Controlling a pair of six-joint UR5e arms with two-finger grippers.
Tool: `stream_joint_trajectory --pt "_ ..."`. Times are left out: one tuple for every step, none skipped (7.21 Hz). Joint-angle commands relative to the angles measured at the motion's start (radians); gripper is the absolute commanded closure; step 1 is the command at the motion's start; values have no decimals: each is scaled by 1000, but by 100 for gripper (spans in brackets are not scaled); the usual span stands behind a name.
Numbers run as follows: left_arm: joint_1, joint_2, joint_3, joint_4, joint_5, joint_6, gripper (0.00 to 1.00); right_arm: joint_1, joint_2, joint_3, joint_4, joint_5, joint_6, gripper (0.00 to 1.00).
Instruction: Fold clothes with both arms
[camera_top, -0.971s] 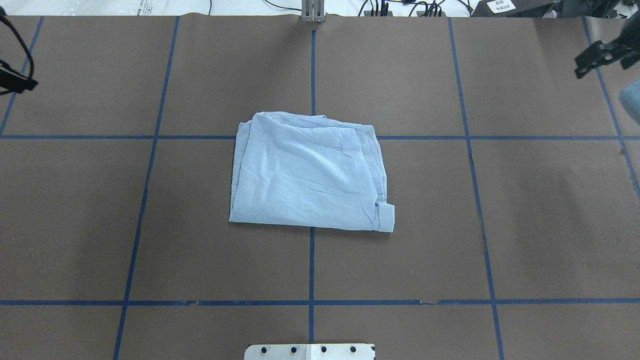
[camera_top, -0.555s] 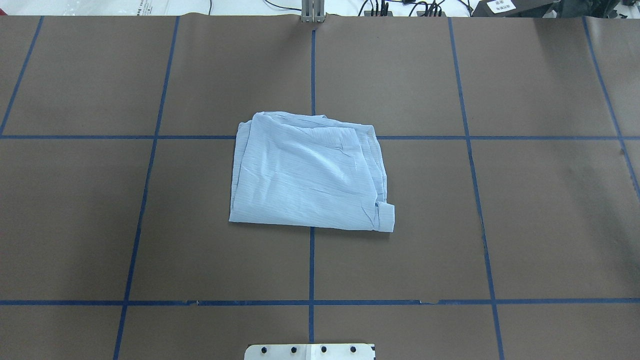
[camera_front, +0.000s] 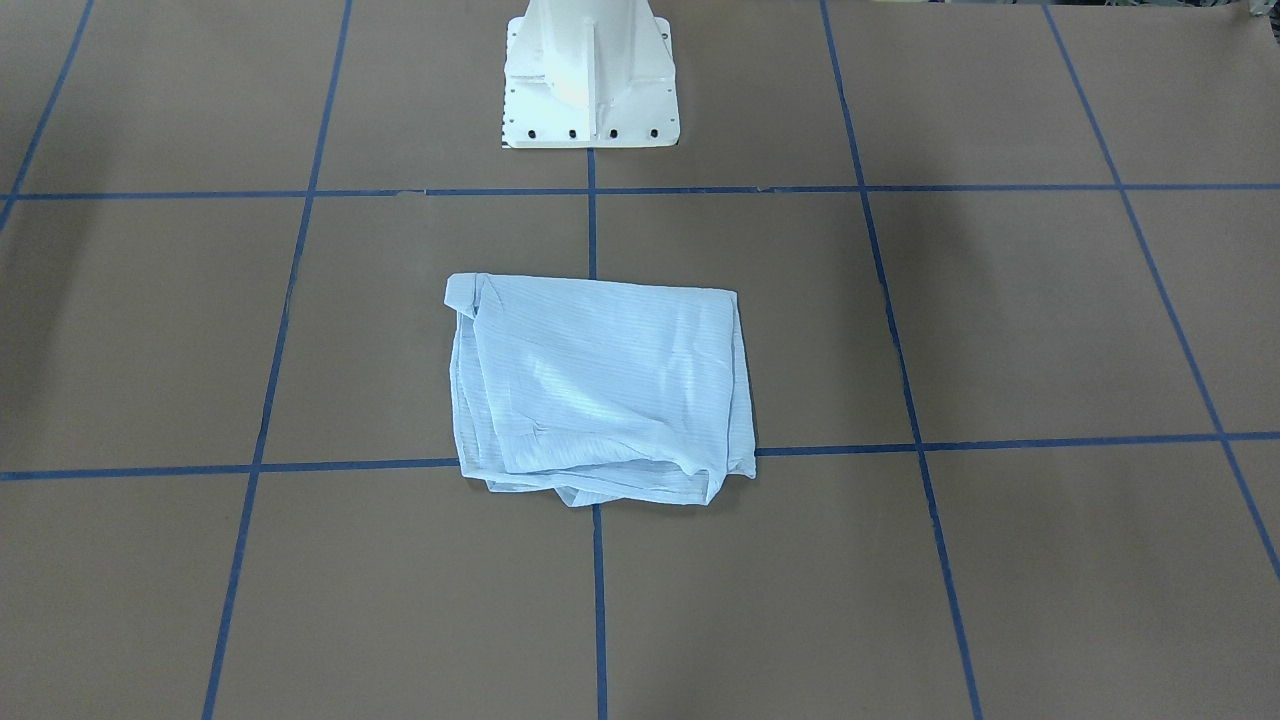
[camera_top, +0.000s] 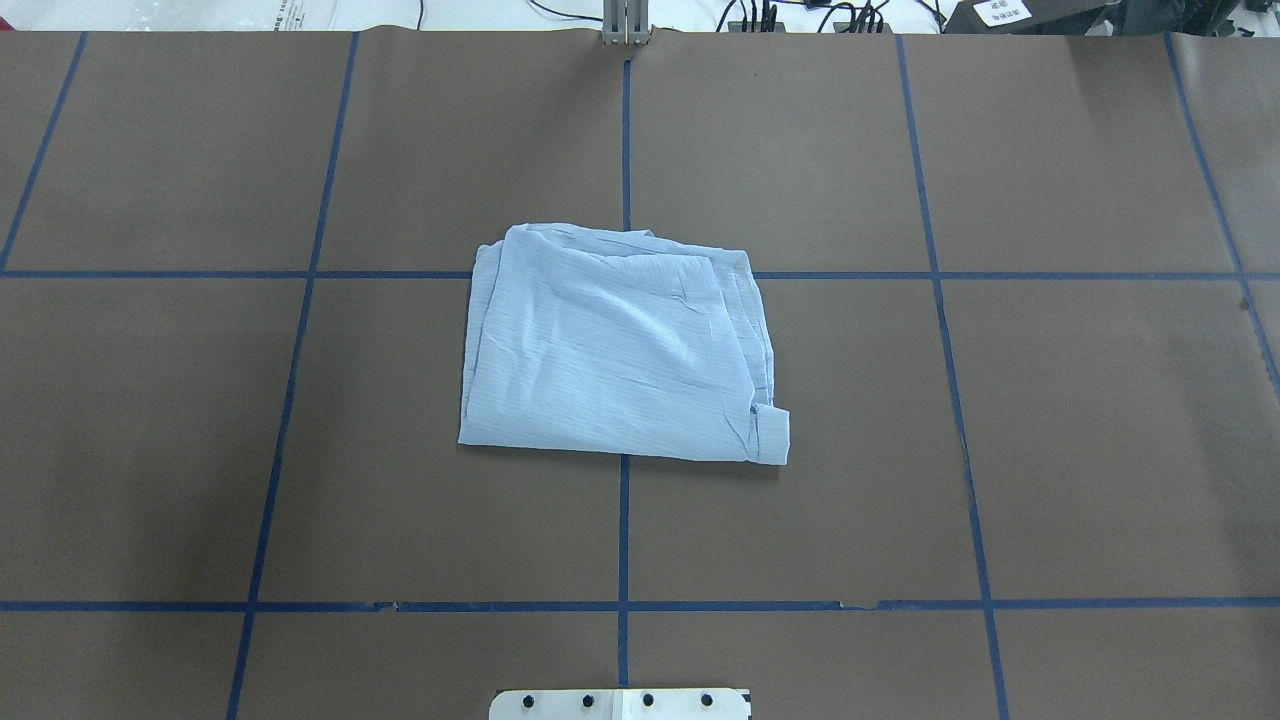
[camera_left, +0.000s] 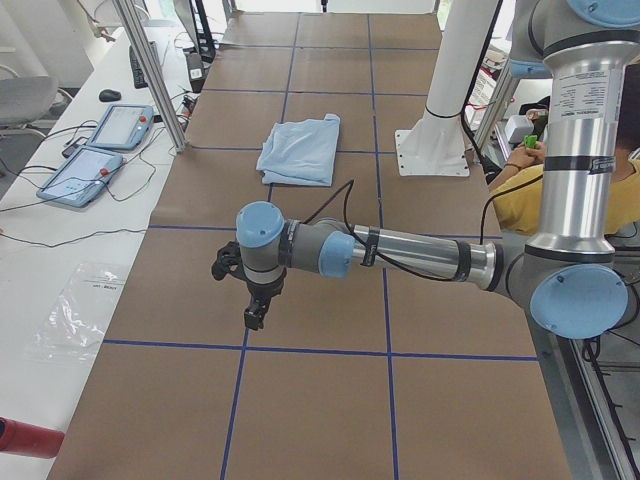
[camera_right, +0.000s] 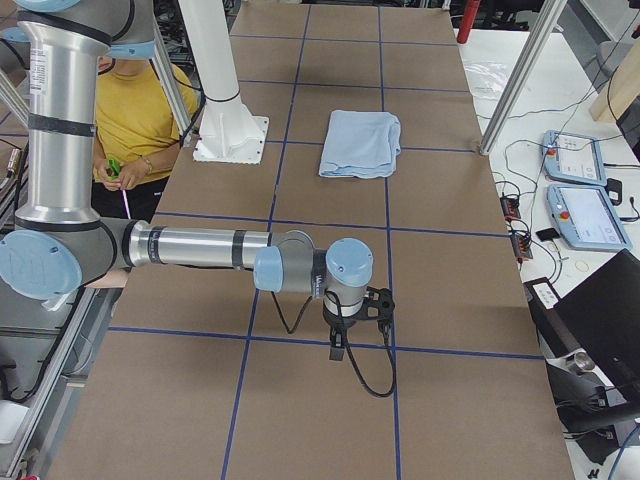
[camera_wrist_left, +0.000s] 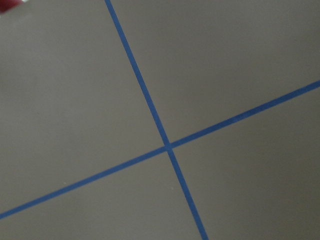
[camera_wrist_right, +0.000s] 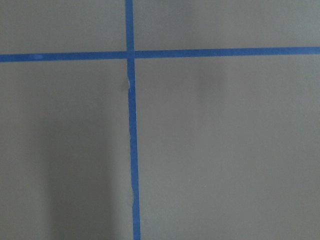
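The pale blue shirt (camera_top: 610, 350) lies folded into a rough rectangle at the middle of the brown table, a cuff showing at its near right corner. It also shows in the front-facing view (camera_front: 600, 390) and both side views (camera_left: 300, 150) (camera_right: 360, 143). Neither arm touches it. My left gripper (camera_left: 255, 315) hangs over bare table far off at the left end, seen only in the exterior left view. My right gripper (camera_right: 337, 348) hangs over bare table at the right end, seen only in the exterior right view. Both are open.
The white pedestal base (camera_front: 588, 80) stands on the near side of the shirt. Blue tape lines (camera_top: 623, 530) grid the table. Control pendants (camera_left: 95, 170) (camera_right: 580, 200) lie on side benches beyond the far edge. A person in yellow (camera_right: 135, 120) sits behind the robot.
Both grippers, at the left and right edges of the overhead view a second ago, have withdrawn outward and out of that view. The shirt has not moved.
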Motion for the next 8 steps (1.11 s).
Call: stream_joint_trajectory --pt "-1 61 -8 0 -29 -26 0 1 -23 1 4 4 2 0" --pt "-1 55 -11 6 -28 -26 0 1 -23 1 4 4 2 0" --pt "0 50 -11 15 -25 -26 0 1 -23 -1 4 4 2 0" --pt "-3 41 -12 67 -3 -21 0 1 -23 -1 5 4 2 0" --pt "-4 38 -22 105 35 32 0 1 -23 -1 4 4 2 0" --pt "-38 33 -22 127 38 64 0 1 -23 1 4 2 2 0" --pt "-56 27 -23 127 38 56 0 1 -23 -1 5 4 2 0" --pt "-58 24 -35 127 35 56 0 1 -23 -1 5 2 2 0"
